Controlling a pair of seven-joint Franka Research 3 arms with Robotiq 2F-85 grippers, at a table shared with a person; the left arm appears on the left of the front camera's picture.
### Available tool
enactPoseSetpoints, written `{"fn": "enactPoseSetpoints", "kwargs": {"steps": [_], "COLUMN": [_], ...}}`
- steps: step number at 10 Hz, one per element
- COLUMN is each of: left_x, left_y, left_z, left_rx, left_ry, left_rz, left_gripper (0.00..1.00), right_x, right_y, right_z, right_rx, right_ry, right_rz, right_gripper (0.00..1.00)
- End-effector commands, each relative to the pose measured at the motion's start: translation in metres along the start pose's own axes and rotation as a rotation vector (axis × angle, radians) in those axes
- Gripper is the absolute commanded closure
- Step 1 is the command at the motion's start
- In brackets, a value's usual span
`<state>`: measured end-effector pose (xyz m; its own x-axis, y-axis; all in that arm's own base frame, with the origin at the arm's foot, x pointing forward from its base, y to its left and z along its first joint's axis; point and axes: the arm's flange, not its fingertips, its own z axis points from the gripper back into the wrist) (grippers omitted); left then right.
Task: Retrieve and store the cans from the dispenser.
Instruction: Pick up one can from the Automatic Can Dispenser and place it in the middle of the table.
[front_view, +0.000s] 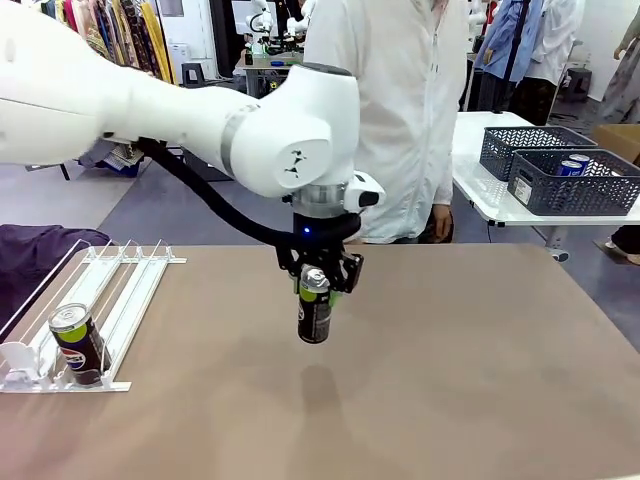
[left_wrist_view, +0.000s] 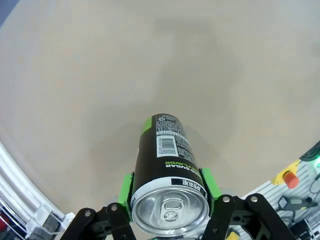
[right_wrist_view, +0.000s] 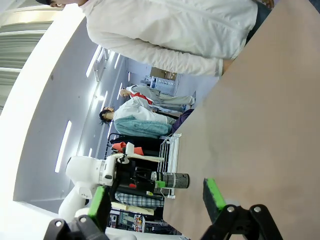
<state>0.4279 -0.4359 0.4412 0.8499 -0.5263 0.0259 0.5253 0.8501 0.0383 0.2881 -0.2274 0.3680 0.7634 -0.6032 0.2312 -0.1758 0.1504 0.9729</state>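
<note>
the left gripper (front_view: 318, 290) hugs the black can (front_view: 314, 320) up above the table (front_view: 470, 360), so carry it slow and upright, maybe to the grey basket (front_view: 575, 195), while the right gripper (right_wrist_view: 156, 197) gapes empty.

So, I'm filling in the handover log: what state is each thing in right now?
Left claw: shut on the black can.
Black can: upright, held clear of the table.
Right claw: open, empty.
Second black can: standing in the dispenser, at its near end.
Grey basket: holds blue cans.
</note>
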Motion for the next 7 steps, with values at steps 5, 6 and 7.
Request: {"fn": "enactPoseSetpoints", "kwargs": {"steps": [5,6,7], "left_x": [0.008,0.008,0.009], "left_y": [0.009,0.008,0.009], "left_z": [-0.02,-0.023,-0.025], "left_rx": [-0.046,-0.047,-0.046], "left_ry": [-0.053,-0.039,-0.022], "left_rz": [-0.006,-0.014,-0.01], "left_gripper": [1.0,1.0,1.0], "right_x": [-0.001,-0.001,-0.001], "right_y": [0.004,0.004,0.004], "right_z": [0.001,0.001,0.001], "right_rx": [0.001,0.001,0.001], "right_ry": [0.006,0.006,0.006], "right_rz": [-0.007,-0.007,-0.007], "right_gripper": [0.0,0.0,0.0]}}
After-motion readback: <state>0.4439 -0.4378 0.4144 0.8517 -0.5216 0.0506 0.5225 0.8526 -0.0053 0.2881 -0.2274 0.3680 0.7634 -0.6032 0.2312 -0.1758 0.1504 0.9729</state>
